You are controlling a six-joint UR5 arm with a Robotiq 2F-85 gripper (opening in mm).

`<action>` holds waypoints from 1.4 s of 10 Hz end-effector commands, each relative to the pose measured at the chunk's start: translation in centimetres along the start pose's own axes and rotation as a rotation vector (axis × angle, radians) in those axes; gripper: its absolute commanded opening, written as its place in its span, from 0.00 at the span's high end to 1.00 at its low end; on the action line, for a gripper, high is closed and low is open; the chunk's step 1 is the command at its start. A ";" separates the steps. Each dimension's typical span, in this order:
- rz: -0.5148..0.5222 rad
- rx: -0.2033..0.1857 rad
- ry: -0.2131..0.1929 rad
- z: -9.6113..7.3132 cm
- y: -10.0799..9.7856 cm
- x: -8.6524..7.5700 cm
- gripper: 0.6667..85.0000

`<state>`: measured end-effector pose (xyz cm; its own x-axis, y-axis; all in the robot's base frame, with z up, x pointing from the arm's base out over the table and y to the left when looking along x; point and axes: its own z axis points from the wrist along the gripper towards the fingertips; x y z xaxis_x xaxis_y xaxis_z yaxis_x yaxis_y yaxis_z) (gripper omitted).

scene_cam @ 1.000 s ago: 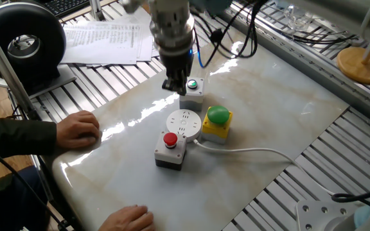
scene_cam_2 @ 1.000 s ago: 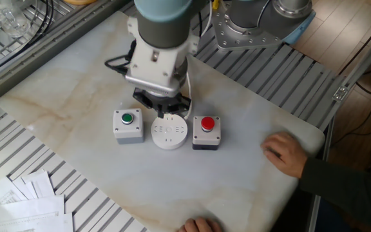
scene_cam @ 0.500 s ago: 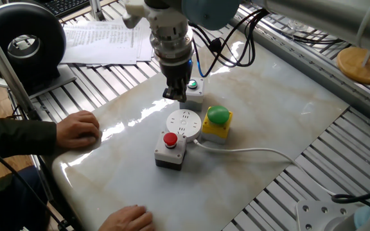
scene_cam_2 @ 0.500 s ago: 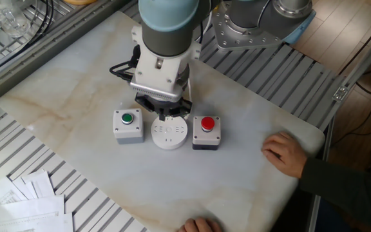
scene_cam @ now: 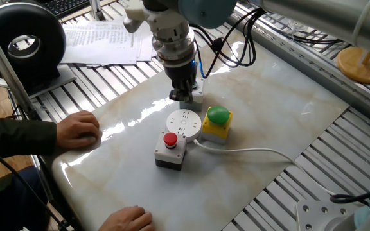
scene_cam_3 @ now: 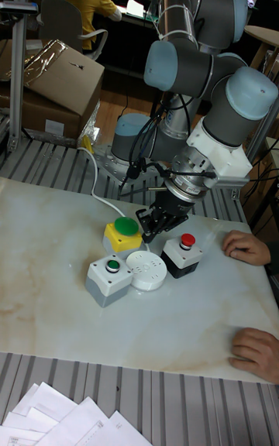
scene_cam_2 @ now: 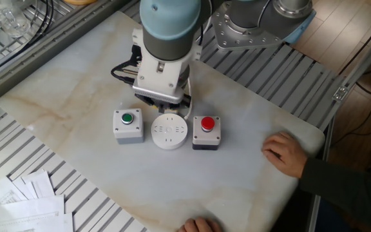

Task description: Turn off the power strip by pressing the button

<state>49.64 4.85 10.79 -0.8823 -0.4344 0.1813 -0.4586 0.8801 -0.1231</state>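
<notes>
The power strip [scene_cam: 182,123] [scene_cam_2: 169,133] [scene_cam_3: 147,269] is a flat round white disc with dark slots, lying flat on the marble table among three button boxes. Its white cord [scene_cam: 249,151] runs off to the right. My gripper [scene_cam: 184,97] [scene_cam_2: 167,107] [scene_cam_3: 159,228] points down just behind the disc's far edge, a little above the table. In the one fixed view it covers most of the grey box with the green button [scene_cam_2: 127,124] [scene_cam_3: 108,276]. The dark fingertips are too small and too hidden by the wrist to show any gap.
A yellow box with a green dome [scene_cam: 217,122] [scene_cam_3: 123,235] and a grey box with a red button [scene_cam: 170,147] [scene_cam_2: 206,131] [scene_cam_3: 183,253] flank the disc. A person's hands [scene_cam: 76,128] [scene_cam_2: 287,153] [scene_cam_3: 248,246] rest on the table's edge. Papers [scene_cam: 101,38] lie beyond the slab.
The gripper has barely moved sideways and stands slightly lower. The boxes, disc and hands have not moved.
</notes>
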 end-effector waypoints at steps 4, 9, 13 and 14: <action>-0.032 -0.059 0.053 -0.1 1.4 1.4 1.00; 0.037 -0.050 0.027 -0.1 1.2 0.7 1.00; 0.064 -0.035 0.025 1.3 1.7 0.2 1.00; 0.064 -0.035 0.025 1.6 1.7 0.1 1.00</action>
<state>48.46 5.83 9.79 -0.9006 -0.3839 0.2040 -0.4088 0.9075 -0.0969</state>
